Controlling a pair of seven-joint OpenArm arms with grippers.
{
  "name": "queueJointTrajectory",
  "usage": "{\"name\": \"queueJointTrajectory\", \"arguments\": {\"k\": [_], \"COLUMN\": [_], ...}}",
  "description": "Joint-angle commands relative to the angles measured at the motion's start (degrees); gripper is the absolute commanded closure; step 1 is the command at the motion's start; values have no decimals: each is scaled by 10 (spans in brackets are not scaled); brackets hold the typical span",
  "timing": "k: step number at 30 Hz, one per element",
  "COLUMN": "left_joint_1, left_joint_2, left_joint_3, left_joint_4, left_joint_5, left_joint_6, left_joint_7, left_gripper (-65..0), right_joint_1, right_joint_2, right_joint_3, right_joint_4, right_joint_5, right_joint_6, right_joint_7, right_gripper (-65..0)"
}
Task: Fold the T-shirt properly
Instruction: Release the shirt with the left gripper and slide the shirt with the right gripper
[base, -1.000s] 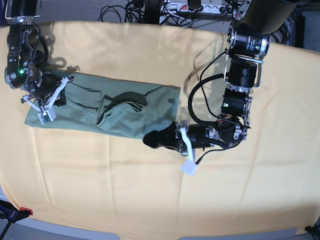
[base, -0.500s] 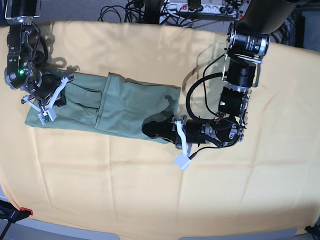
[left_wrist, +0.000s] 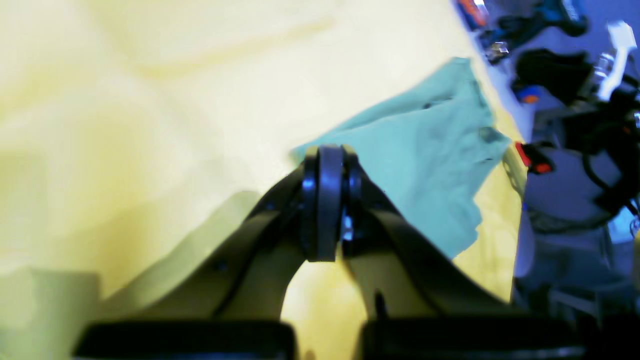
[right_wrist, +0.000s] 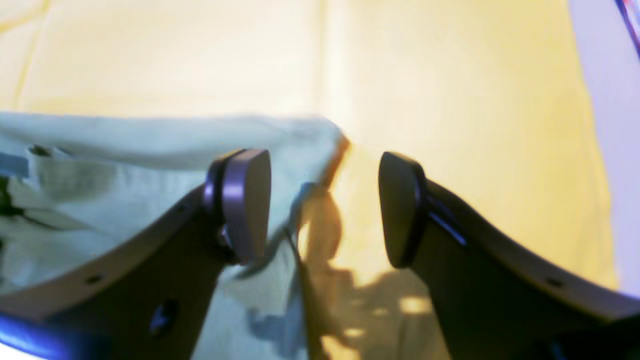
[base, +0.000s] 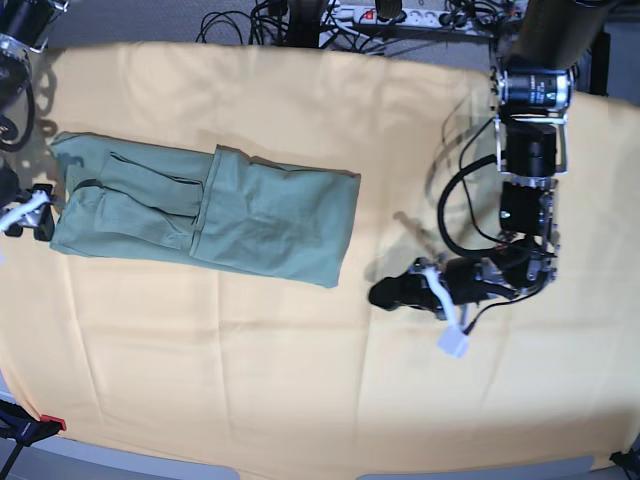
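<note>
Lay flat as a long folded strip on the yellow cloth (base: 250, 380): the T-shirt (base: 200, 215). Left gripper (left_wrist: 327, 200) pressed fully shut, nothing between its fingertips, hovering over bare cloth with the shirt's near edge lying just beyond the tips, apart from them. Right gripper (right_wrist: 322, 205) spread wide, nothing clamped; one finger (right_wrist: 245, 200) stood over the shirt's end corner, the other over bare cloth beside it, the corner's hem running between them. Contact with the fabric: none.
</note>
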Motion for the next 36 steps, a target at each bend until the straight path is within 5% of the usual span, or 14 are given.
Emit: {"name": "queueJointTrajectory", "arguments": {"k": [1,8,12,19,28,30,34,36], "left_joint_1": [-19,-17,-17,-17,-17,-17,-17,-17], "left_joint_2": [-15,-95,-125,-136,-137,-137,-137,-137], "left_joint_3": [-5,-5,-5,-5,-5,-5,-5,-5], "left_joint_4": [9,9,9,9,9,9,9,9], "left_joint_5": [-23,-72,-93,-93,-92,-92,-92,-92], "left_joint_6": [-1,-2,-2,-2,-2,-2,-2,-2], "left_joint_7": [-11,-9,-9,-9,-9,-9,-9,-9], "left_gripper": [0,0,0,0,0,0,0,0], "right_joint_1": [2,3,3,3,5,5,5,5], "right_joint_2": [12,14,13,13,14,15,16,16], "right_joint_3": [21,85,85,13,-75,-75,-74,-74], "right_joint_4": [-8,-157,-229,-273,-273,-273,-273,-273], "right_joint_5": [24,187,242,258,259,258,258,258], "right_joint_6": [2,79,103,153,180,180,180,180], "right_joint_7": [1,-104,-115,-139,-150,-145,-142,-141], "right_gripper": [-411,-423,-423,-422,-409,-331,0,0]}}
